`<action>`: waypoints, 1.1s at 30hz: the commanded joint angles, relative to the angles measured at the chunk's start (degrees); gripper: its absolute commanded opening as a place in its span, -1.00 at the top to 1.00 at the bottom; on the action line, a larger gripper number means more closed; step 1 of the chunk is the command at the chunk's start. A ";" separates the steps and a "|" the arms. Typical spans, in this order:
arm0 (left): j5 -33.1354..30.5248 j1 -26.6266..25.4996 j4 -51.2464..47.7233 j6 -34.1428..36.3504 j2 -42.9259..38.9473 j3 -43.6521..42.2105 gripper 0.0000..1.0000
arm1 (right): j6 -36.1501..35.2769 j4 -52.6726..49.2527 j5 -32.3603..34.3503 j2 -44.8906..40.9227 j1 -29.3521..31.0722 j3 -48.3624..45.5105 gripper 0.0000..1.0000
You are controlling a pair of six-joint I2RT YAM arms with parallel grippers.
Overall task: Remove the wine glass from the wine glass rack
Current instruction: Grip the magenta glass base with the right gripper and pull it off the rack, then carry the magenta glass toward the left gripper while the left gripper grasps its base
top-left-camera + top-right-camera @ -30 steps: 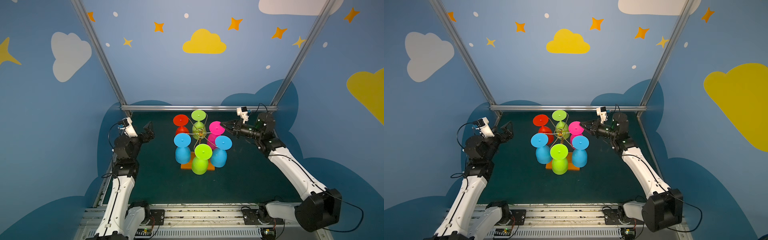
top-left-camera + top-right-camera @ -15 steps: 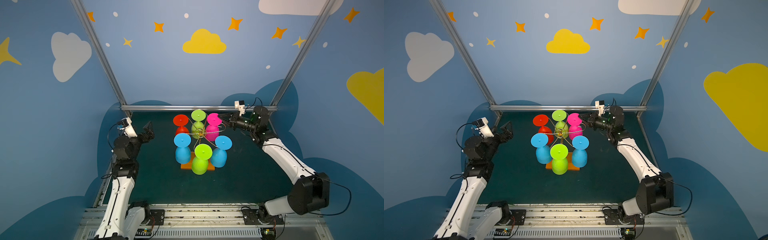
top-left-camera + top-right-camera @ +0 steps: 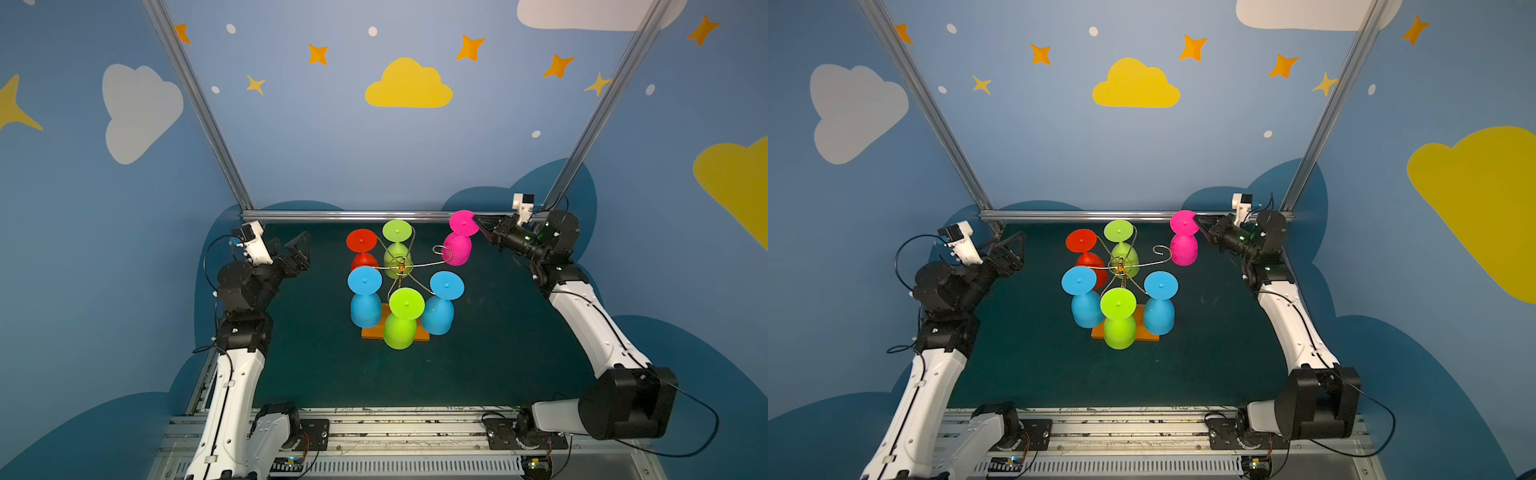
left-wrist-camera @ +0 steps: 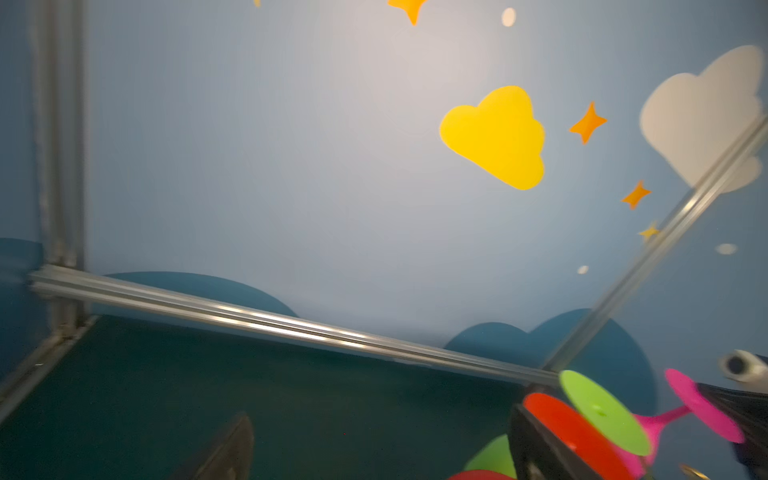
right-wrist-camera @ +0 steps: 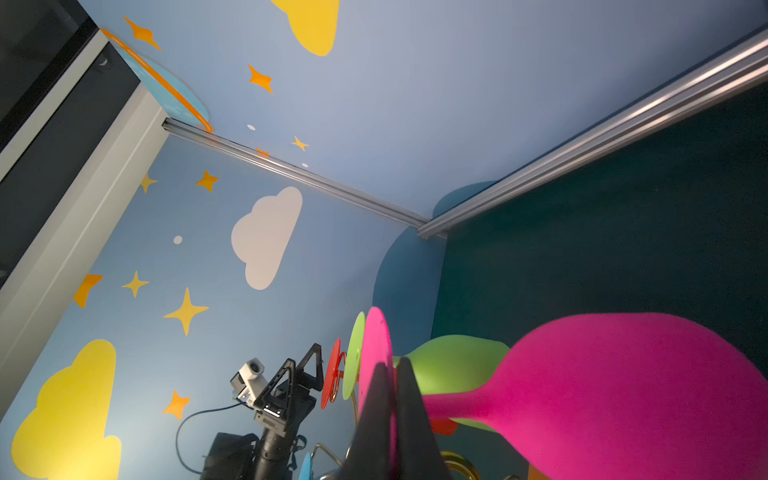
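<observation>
The right claw [image 3: 478, 223] is clenched on the foot disc of the pink glass [image 3: 457, 249], pinching the disc's edge between its two dark fingers [image 5: 409, 415]. The glass hangs upside down, foot up and bowl down, in the air above the desk [image 3: 498, 332] near the back rail. It is off the rack [image 3: 401, 266], on that stand's right side, just beside the bare scroll arm [image 3: 1160, 250]. In a top view a small gap shows between the scroll tip and the pink bowl [image 3: 1183, 249]. The right wrist view shows the bowl large and close, with the foot disc edge-on in the grip.

The rack stands mid-desk on its orange base [image 3: 372, 333]. Five glasses hang from it, all upside down: a red glass [image 3: 361, 241] and a green glass [image 3: 397, 230] at the back, a blue glass [image 3: 364, 281] at the left, another blue one [image 3: 446, 286] at the right, and a second green one [image 3: 407, 303] at the front.

The left claw [image 3: 289, 249] is released, its jaws standing wide apart with nothing between them. It hangs above the desk well to the left of the rack, pointing toward it. In the left wrist view its finger [image 4: 536, 440] cuts across the red and green discs, blurred.
</observation>
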 commanded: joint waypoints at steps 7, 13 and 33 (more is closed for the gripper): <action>22.13 -13.60 -5.95 -1.64 11.79 19.09 -0.58 | -14.92 -5.47 -0.72 -7.34 -0.09 7.34 1.00; 24.02 -24.82 -4.54 -0.61 18.92 26.71 -0.47 | -21.58 -8.74 -4.12 -7.02 2.07 15.01 1.00; 30.66 -36.13 9.31 -11.45 32.19 37.06 -0.37 | -28.76 -12.03 -3.45 -4.93 14.72 19.75 1.00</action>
